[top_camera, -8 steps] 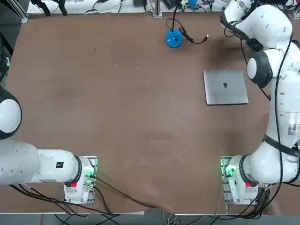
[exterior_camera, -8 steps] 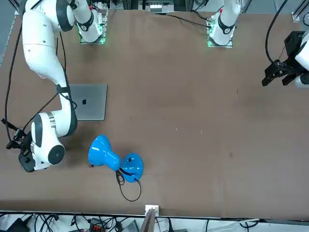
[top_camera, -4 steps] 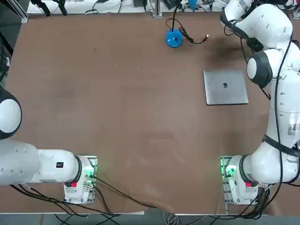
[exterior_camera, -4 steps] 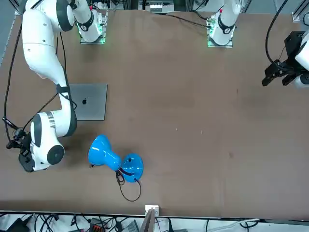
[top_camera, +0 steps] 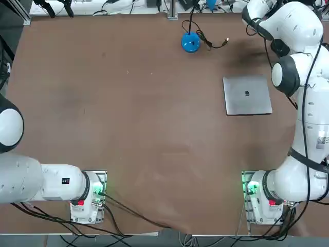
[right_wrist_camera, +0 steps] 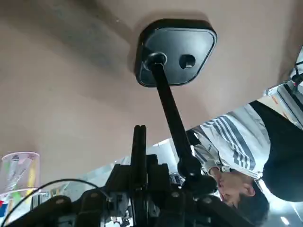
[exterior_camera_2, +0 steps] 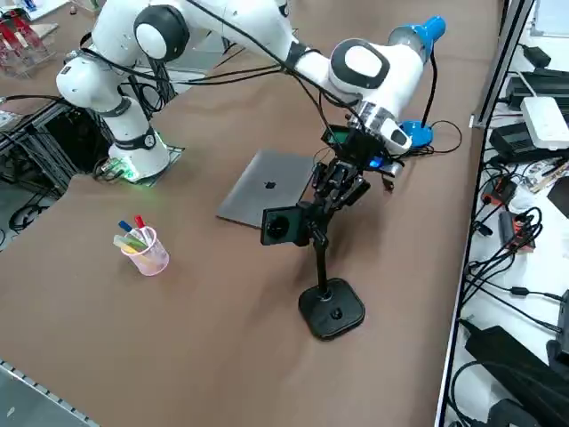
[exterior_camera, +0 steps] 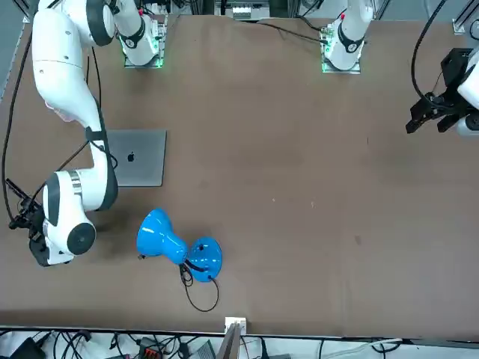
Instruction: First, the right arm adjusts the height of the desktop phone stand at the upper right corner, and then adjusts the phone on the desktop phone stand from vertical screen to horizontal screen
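Note:
The desktop phone stand [exterior_camera_2: 332, 309] stands near the table's far right corner, with a rounded-square black base [right_wrist_camera: 176, 49] and a thin pole [right_wrist_camera: 171, 113]. At the pole's top is a black square holder plate, with no phone to be seen in it. The right arm [top_camera: 295, 31] reaches past the laptop, and its right gripper [exterior_camera_2: 331, 197] sits at the stand's head, shut on it. In the top view both the stand and the gripper lie outside the picture.
A closed silver laptop [top_camera: 247, 95] lies just inboard of the stand. A blue round-based gooseneck [top_camera: 190, 42] with a cable stands at the far edge. A clear cup of pens [exterior_camera_2: 145, 245] sits near the right edge. A person in a striped shirt [right_wrist_camera: 236, 137] is beside the table.
The right gripper has risen a little. The laptop and the gooseneck have stayed where they were.

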You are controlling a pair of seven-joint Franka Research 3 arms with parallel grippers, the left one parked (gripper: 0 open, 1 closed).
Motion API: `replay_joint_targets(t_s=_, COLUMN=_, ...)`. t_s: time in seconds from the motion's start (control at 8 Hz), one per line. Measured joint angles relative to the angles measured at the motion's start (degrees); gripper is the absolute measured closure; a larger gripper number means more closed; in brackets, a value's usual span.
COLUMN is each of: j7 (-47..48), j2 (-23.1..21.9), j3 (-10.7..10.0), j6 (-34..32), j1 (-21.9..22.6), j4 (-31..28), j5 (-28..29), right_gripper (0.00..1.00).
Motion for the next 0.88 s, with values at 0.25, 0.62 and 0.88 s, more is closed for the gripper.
replay_joint_targets(t_s=0.25, j7=0.0, j2=-0.5, j3=0.0, j6=-0.3, j1=0.0, j4=0.1, j5=1.0, right_gripper=0.78)
replay_joint_targets(t_s=0.62, j7=0.0, j2=-0.9, j3=-0.1, j6=-0.2, j1=-0.1, j4=0.2, j5=1.7, right_gripper=0.84)
replay_joint_targets(t_s=0.88, j7=0.0, j2=-1.6, j3=-0.1, j6=-0.1, j1=-0.2, j4=0.3, j5=3.3, right_gripper=0.84)
